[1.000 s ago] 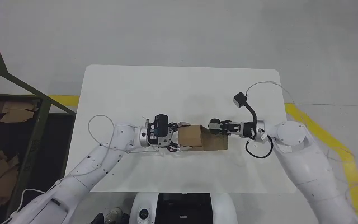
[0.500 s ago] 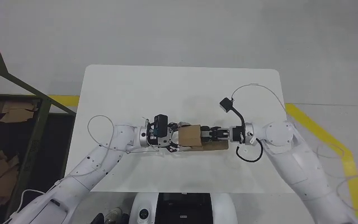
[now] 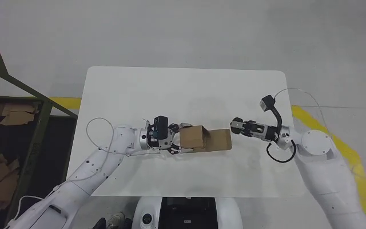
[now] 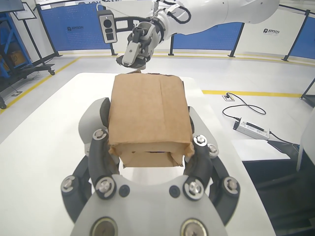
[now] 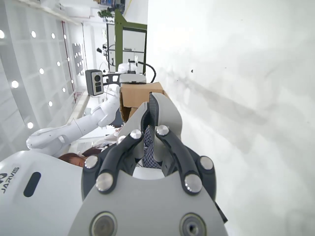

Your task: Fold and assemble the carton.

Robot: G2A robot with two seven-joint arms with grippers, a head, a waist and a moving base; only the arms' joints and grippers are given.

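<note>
While the brown carton [image 3: 201, 139] is held up lengthwise well above the front middle of the white worktop [image 3: 171, 91], the left pincer [image 3: 175, 141] is clamped on one end of it, with a finger pressed against each side wall. From the left wrist view, the carton runs straight out from between those fingers, and its folded near end faces the wrist. The right pincer [image 3: 234, 125] has its fingers pressed together with nothing between them. It sits just beside the carton's opposite end, at the rear corner, and I cannot tell whether it touches the cardboard.
</note>
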